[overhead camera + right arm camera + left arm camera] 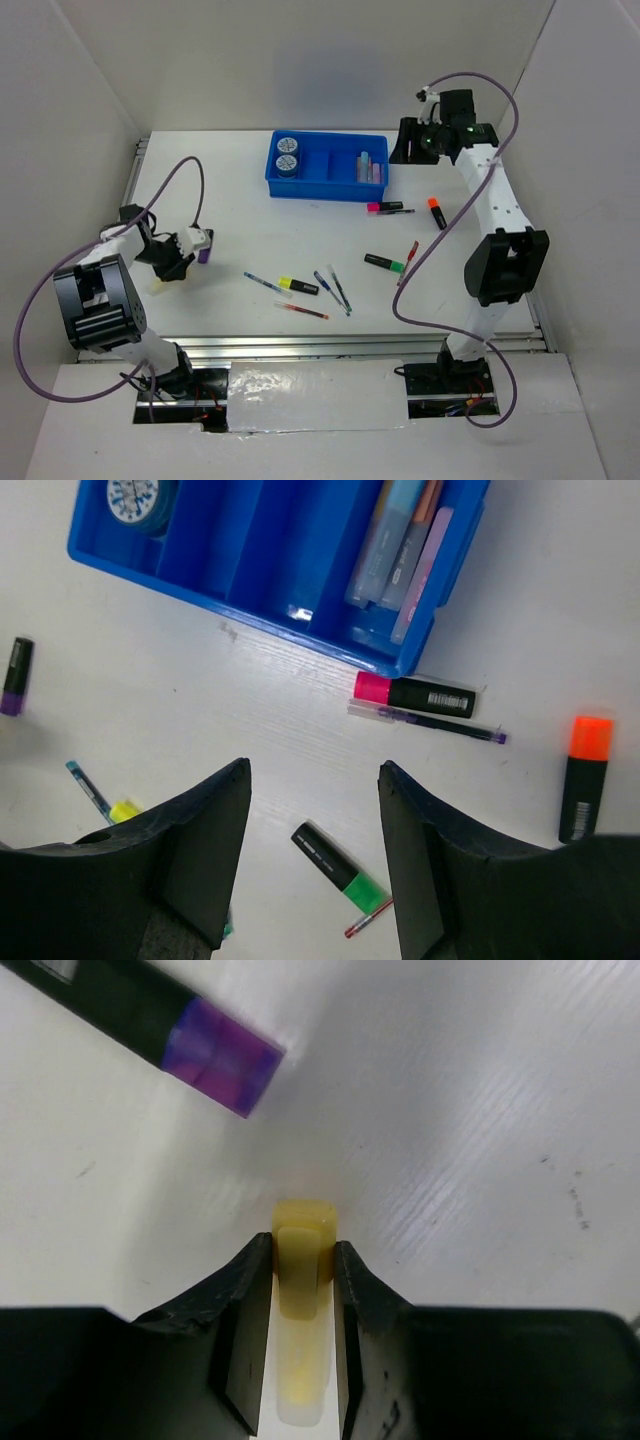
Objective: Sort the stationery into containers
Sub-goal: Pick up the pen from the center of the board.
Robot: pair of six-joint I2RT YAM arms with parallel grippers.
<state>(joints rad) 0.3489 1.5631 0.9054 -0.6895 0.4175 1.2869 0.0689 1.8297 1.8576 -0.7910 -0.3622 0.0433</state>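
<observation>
My left gripper (180,260) (303,1250) is shut on a pale yellow marker (303,1260), low over the table at the left. A purple-capped highlighter (215,1055) (203,254) lies just ahead of it. My right gripper (410,140) (312,770) is open and empty, high beside the right end of the blue tray (325,190) (250,610). The tray holds two pale-blue discs (288,153) on the left and pale markers (367,168) (400,550) on the right. Pink (415,693), orange (583,777), green (340,868) and yellow (297,285) highlighters lie loose.
Thin pens lie among the highlighters: a purple one (430,720) under the pink highlighter, red ones (408,262) (301,311), blue ones (268,284) (335,290). White walls enclose the table on three sides. A metal rail (340,345) runs along the near edge.
</observation>
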